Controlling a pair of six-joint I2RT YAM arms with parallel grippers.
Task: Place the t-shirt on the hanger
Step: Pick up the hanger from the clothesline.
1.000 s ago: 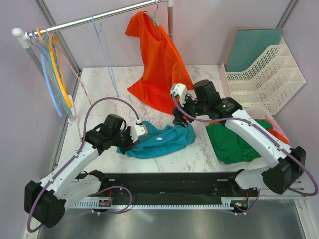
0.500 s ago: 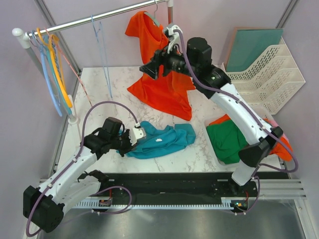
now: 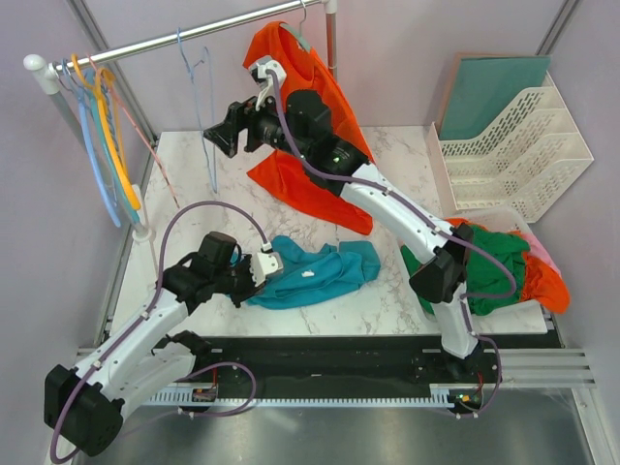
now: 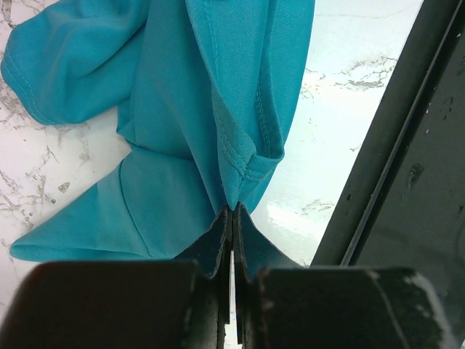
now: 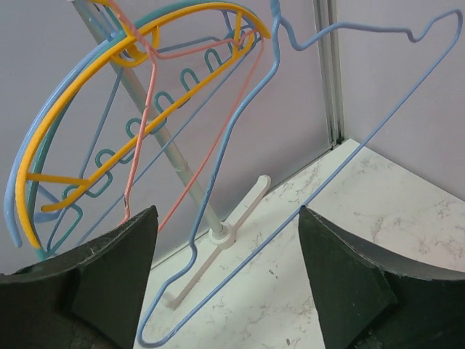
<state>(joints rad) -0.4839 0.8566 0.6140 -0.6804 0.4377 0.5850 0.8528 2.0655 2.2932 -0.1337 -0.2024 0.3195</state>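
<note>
The teal-blue t-shirt (image 3: pixel 315 272) lies crumpled on the marble table near the front. My left gripper (image 3: pixel 260 269) is shut on a fold of its cloth at the left edge; the left wrist view shows the jaws pinched on the t-shirt (image 4: pixel 211 109). The thin pale-blue hanger (image 3: pixel 202 107) hangs from the rail by its hook. My right gripper (image 3: pixel 221 131) is open, raised just right of the hanger. In the right wrist view the hanger (image 5: pixel 240 123) passes between the spread fingertips (image 5: pixel 120 262), not touching them.
An orange t-shirt (image 3: pixel 315 145) hangs from the rail behind the right arm. Several coloured hangers (image 3: pixel 102 126) hang at the rail's left end by the stand post (image 3: pixel 143 231). Dark green and orange garments (image 3: pixel 484 271) lie at the right. A white tray rack (image 3: pixel 513 145) stands back right.
My right arm has swung up and left from the t-shirt to the pale-blue hanger, gripper open. The green and orange garments stayed in place at the right. The left gripper stayed shut on the t-shirt.
</note>
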